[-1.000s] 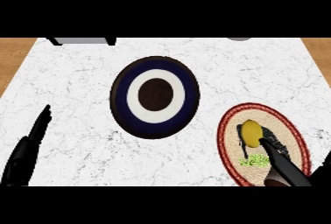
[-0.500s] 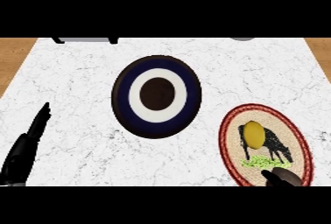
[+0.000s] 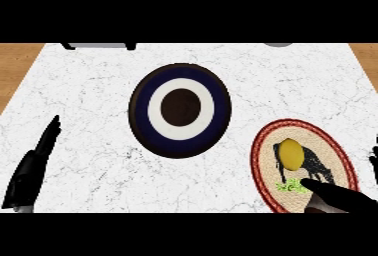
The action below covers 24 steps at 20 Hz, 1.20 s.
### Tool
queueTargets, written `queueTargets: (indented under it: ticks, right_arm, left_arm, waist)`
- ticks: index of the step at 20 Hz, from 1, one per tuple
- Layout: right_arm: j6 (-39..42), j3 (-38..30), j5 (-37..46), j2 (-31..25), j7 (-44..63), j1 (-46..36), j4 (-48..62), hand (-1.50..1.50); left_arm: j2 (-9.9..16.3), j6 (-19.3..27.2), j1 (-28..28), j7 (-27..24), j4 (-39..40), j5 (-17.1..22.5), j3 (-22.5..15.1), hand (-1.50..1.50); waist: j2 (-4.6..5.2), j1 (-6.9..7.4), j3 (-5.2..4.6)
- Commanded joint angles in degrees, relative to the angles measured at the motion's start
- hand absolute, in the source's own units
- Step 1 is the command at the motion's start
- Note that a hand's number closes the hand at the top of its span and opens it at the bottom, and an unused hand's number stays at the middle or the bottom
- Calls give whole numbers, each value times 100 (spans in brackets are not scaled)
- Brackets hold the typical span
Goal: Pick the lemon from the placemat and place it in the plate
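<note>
a white marble surface [image 3: 96, 150] fills the view, with brown wood showing past its far corners. the lemon [image 3: 291, 153] is yellow and sits on the round placemat [image 3: 338, 155] near the right edge of the surface. the placemat is tan with a red rim, and it has a black animal shape and a bit of green drawn on it. the lemon lies on top of that drawing, so it is not picked up yet.

the right hand [image 3: 341, 198] comes in from the right edge, low over the placemat. one dark finger points up toward the lemon and stops just short of it. its fingers look straight and apart, and they hold nothing. i think it is lined up that way so it can close round the lemon next.

the plate [image 3: 180, 109] is in the middle of the surface, well apart from the lemon. it is dark blue with a white ring and a dark middle.

the left hand [image 3: 33, 167] rests by the left edge, fingers straight, out of the way.
</note>
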Motion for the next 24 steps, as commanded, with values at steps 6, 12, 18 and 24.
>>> queueTargets:
  ticks: [6, 12, 18, 24]
  right_arm:
    - [1406, 132, -359, -220, 539, -744, 882, -150]
    - [1603, 384, 80, 556, 132, -1330, 2004, -150]
    - [2388, -45, -181, 671, -174, -1302, 2117, -150]
    - [2689, -329, -119, 932, -808, -1301, 2917, -150]
  left_arm:
    - [-121, -122, 87, -15, -50, -32, 223, 0]
    - [-123, -381, 224, -22, -213, -218, 386, 0]
    - [-428, -514, 0, 9, 95, -407, 570, 0]
    - [-793, -350, 261, -597, 340, -786, 610, 0]
  waist:
    - [-14, -43, 10]
    - [-15, -37, 11]
    - [-17, -70, 10]
    - [-17, -68, 10]
